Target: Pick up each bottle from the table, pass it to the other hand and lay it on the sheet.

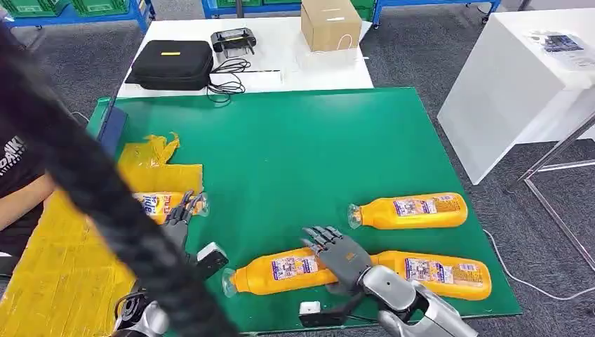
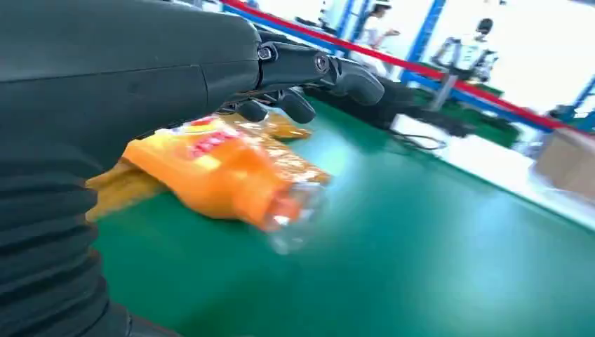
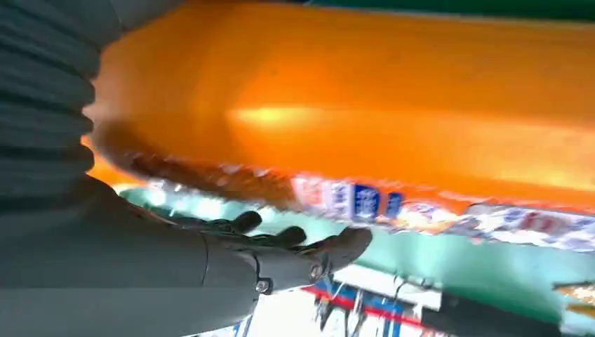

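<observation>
Three orange bottles lie on the green table (image 1: pixel 316 147): one at the right (image 1: pixel 410 210), two end to end along the front edge (image 1: pixel 281 270) (image 1: pixel 438 270). My right hand (image 1: pixel 340 253) hovers over where those two meet, palm down with spread fingers and nothing gripped. The near bottle (image 3: pixel 386 119) looms just past the right hand (image 3: pixel 175 267). A further bottle (image 1: pixel 161 203) lies at the right edge of the yellow sheet (image 1: pixel 63 274). My left hand (image 1: pixel 184 210) is moving at its neck end. Its fingers (image 2: pixel 337 70) stretch out above that bottle (image 2: pixel 217 172) without gripping it.
A dark blurred band (image 1: pixel 105 203) crosses the left of the head view. A person in a black shirt (image 1: pixel 14 182) stands at the left edge. A white table behind holds a black case (image 1: pixel 172 64), cables (image 1: pixel 228 81) and a cardboard box (image 1: pixel 330 24). Another white table (image 1: pixel 519 77) stands right.
</observation>
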Robot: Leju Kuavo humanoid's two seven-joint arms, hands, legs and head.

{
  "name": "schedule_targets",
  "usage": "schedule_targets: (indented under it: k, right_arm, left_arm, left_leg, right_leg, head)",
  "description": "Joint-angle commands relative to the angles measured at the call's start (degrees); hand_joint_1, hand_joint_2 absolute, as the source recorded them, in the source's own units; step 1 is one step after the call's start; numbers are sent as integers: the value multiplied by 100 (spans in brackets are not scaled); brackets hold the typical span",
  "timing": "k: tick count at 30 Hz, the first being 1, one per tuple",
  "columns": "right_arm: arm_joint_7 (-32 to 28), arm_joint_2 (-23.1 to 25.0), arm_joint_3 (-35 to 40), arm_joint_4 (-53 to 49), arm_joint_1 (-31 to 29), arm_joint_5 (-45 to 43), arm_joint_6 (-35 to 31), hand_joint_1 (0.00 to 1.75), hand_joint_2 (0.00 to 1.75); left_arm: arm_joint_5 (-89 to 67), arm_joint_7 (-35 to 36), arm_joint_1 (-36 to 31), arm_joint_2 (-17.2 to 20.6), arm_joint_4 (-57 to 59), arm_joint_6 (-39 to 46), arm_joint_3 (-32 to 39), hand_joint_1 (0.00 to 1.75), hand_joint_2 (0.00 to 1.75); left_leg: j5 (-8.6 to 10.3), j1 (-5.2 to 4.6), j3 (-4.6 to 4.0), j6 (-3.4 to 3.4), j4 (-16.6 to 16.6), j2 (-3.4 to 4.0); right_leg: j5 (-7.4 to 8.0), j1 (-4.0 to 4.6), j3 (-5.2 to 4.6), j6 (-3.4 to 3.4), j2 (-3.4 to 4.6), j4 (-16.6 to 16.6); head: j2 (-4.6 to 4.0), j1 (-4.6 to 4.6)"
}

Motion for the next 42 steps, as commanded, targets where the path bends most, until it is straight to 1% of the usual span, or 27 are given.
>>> schedule_targets:
  k: [1,2,3,5,7,9,13,15,16,17,18,20,22,24,26,27,28,31,34,36,37,39,42]
  right_arm:
    - [-106,357,112,918,-337,-68,90,26,175]
    - [-121,366,147,947,-363,-84,93,98,175]
    - [-206,465,165,1072,-421,-219,97,134,175]
    - [-277,591,182,1264,-520,-400,81,150,175]
    - [-383,667,145,1404,-589,-676,130,148,175]
    - [-438,643,94,1520,-629,-906,210,150,175]
    - [-454,622,81,1550,-620,-939,198,152,175]
    - [-621,637,-43,1570,-569,-1365,342,150,175]
    - [-650,630,-111,1564,-540,-1485,316,154,175]
    - [-654,645,-190,1534,-500,-1559,253,162,175]
    - [-628,717,-328,1431,-410,-1586,126,175,175]
    - [-617,890,-586,1171,-244,-1664,-52,175,175]
    - [-576,1278,-1078,650,96,-1623,-578,175,175]
    - [-438,1539,-1373,218,303,-1444,-904,175,175]
    - [-499,1712,-1594,18,420,-1500,-1189,175,175]
    - [-569,1883,-1861,-230,552,-1463,-1568,175,175]
    - [-635,1960,-1976,-292,599,-1532,-1722,175,175]
    - [-672,1986,-2071,-360,631,-1592,-1801,175,175]
    - [-672,1986,-2071,-360,631,-1592,-1801,175,175]
    - [-838,2081,-2220,-272,641,-1718,-2037,175,175]
    - [-863,2119,-2273,-268,645,-1797,-2094,175,175]
    - [-1064,2189,-2400,-238,644,-2090,-2210,175,175]
    - [-1257,2242,-2409,-210,662,-2274,-2262,175,175]
  left_arm:
    - [121,-24,-36,-48,-171,-101,-257,0,175]
    - [194,-67,-38,-45,-184,-120,-281,0,175]
    - [287,-142,-25,-49,-248,-161,-346,0,175]
    - [348,-185,-28,-58,-350,-168,-469,0,175]
    - [451,-225,-8,-73,-475,-152,-564,0,175]
    - [695,-375,18,-91,-648,-204,-656,0,175]
    - [712,-365,45,-81,-738,-205,-693,0,175]
    - [1056,-580,110,-78,-972,-271,-761,0,175]
    - [1207,-637,144,-78,-1094,-316,-786,0,175]
    - [1320,-645,191,-73,-1232,-343,-807,0,175]
    - [1570,-625,271,-50,-1445,-526,-832,0,175]
    - [2000,-631,429,-42,-1733,-832,-758,0,175]
    - [2568,-622,659,-84,-2062,-1270,-538,0,175]
    - [2853,-611,798,-120,-2246,-1560,-398,0,175]
    - [3038,-612,857,-138,-2307,-1708,-322,0,175]
    - [3331,-625,909,-199,-2361,-1876,-219,0,175]
    - [3544,-623,933,-228,-2384,-1989,-166,0,175]
    - [3700,-625,947,-233,-2397,-2070,-127,0,175]
    - [3700,-625,947,-233,-2397,-2070,-127,0,175]
    - [4193,-617,950,-273,-2371,-2348,-61,0,175]
    - [4321,-609,958,-283,-2370,-2400,-26,0,175]
    - [4996,-541,976,-301,-2354,-2782,67,0,175]
    - [5379,-489,968,-309,-2287,-2918,153,0,175]
  left_leg:
    - [-3,4,10,-1,-2,6]
    - [-9,14,16,-3,-1,15]
    - [-7,7,14,-3,-2,14]
    - [-5,7,11,-3,-1,17]
    - [-7,12,12,-4,1,24]
    - [-3,4,13,-1,-1,24]
    - [-3,9,15,-2,1,28]
    - [-4,9,19,-2,-1,24]
    - [0,7,18,1,-1,25]
    - [1,3,15,2,0,23]
    - [-2,8,16,1,2,23]
    - [-1,7,19,1,1,22]
    - [-3,7,19,-1,1,27]
    - [-12,13,17,-6,4,37]
    - [-6,7,12,-4,5,36]
    - [-11,10,9,-6,9,36]
    - [-14,11,8,-6,11,39]
    - [0,7,-15,-1,3,24]
    - [-9,10,-6,-1,4,22]
    - [-1,10,-19,0,3,24]
    - [-5,11,-12,0,3,24]
    - [-4,13,-11,-1,2,23]
    - [-3,9,-13,-2,1,23]
  right_leg:
    - [3,6,13,-9,1,-8]
    - [3,16,23,-13,4,-17]
    - [3,9,16,-11,7,-10]
    - [7,9,13,-8,6,-8]
    - [8,14,14,-9,11,-11]
    - [8,6,10,-7,6,-5]
    - [9,11,12,-9,6,-9]
    - [8,11,18,-9,1,-11]
    - [9,9,16,-8,3,-10]
    - [8,5,12,-6,2,-5]
    - [8,10,15,-7,1,-8]
    - [9,8,16,-6,0,-8]
    - [8,9,13,-8,5,-6]
    - [2,16,11,-15,11,-4]
    - [8,8,3,-8,14,2]
    - [4,12,3,-10,13,5]
    - [2,13,0,-11,17,7]
    - [9,5,-21,-3,6,2]
    - [2,12,-5,-3,7,-2]
    - [10,11,-21,-2,8,-1]
    - [6,12,-13,-3,6,-4]
    - [5,10,-12,-6,2,-5]
    - [7,6,-15,-4,6,-3]
  head:
    - [0,0]
    - [0,0]
    - [0,0]
    - [0,0]
    - [0,0]
    - [0,0]
    - [0,0]
    - [0,0]
    - [0,0]
    - [0,0]
    - [0,0]
    - [0,0]
    - [0,0]
    - [0,0]
    - [0,2]
    - [0,2]
    - [0,0]
    - [0,-2]
    - [0,0]
    - [0,0]
    - [0,0]
    - [0,2]
    - [0,0]
